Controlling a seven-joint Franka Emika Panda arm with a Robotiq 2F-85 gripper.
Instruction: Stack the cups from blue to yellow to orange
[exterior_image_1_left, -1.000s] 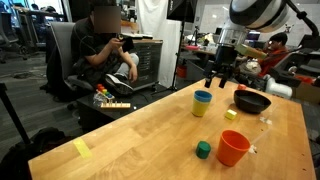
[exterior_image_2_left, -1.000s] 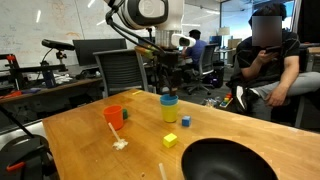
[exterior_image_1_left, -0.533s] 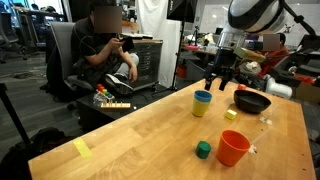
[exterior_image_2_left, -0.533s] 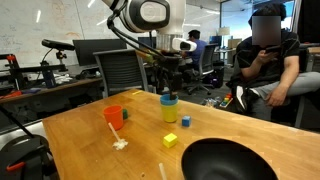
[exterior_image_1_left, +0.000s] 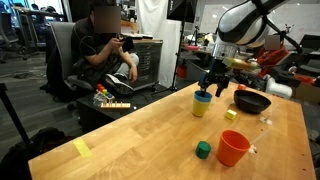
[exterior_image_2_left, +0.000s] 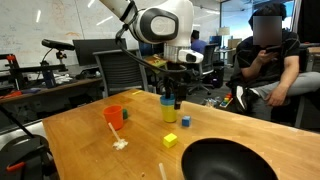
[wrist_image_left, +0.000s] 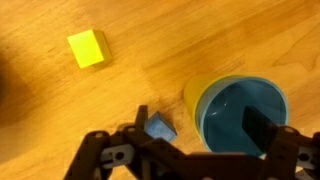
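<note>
Hand (wrist_image_left: 200, 138): open, empty, straddling blue rim to grip it.
Blue (wrist_image_left: 228, 108): nested inside yellow.
Orange (exterior_image_1_left: 232, 148): apart, nearer, awaiting the stack.

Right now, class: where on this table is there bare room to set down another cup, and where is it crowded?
Free: the wide bare tabletop between the yellow block and the green cube. Crowded: the robot's end, where the stacked cups, dark bowl and yellow cube cluster.

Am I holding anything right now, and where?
Nothing yet: the gripper is open, straddling the wall of the blue cup nested in the yellow cup, one finger inside.
</note>
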